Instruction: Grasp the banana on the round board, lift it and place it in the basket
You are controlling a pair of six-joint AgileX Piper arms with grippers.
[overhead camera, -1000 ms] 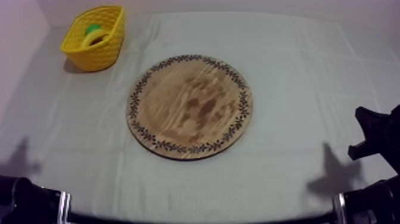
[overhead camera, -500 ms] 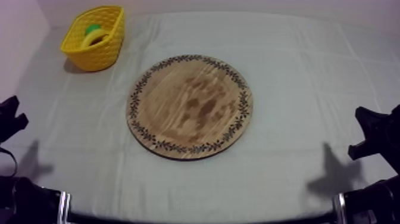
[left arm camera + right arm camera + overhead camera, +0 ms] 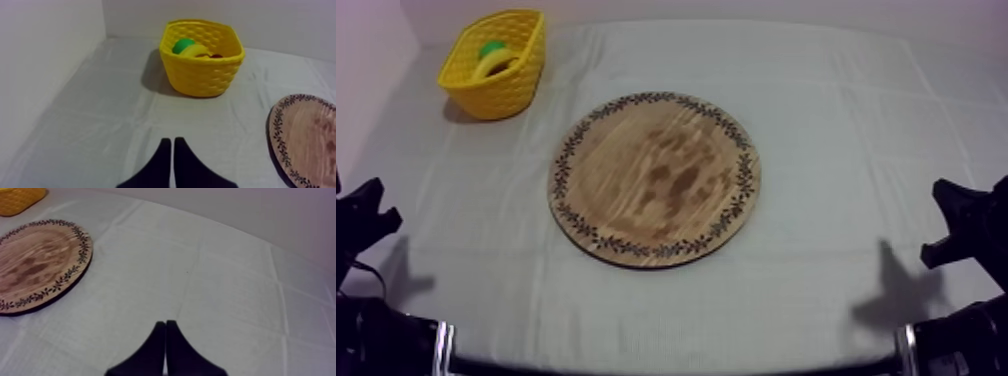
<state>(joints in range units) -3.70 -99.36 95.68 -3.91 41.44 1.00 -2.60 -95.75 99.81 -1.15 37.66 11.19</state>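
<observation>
Tools come first: our left tool (image 3: pixel 172 141) is closed with nothing in it, and its two black fingers lie together like a thin wedge over the table (image 3: pixel 100 125). In the top view it sits at the left edge of the frame, a bit below the middle, well apart from the round wooden board (image 3: pixel 654 178). Our right tool (image 3: pixel 165 323) is closed too, also with nothing in it, and its fingers make the same thin wedge over the table. In the top view it sits at the right edge of the frame, a bit below the middle, well apart from the board as well. The board lies flat in the middle of the frame, and a dark leafy pattern runs all round its rim. The yellow basket (image 3: pixel 508 95) stands at the upper left of the frame, near the back of the table and apart from the board. The banana (image 3: pixel 493 64) lies inside the basket, just beside a green toy fruit (image 3: pixel 490 47). From the left wrist we see the basket standing upright in front of our left tool, with the banana and the green toy fruit showing over its rim.
</observation>
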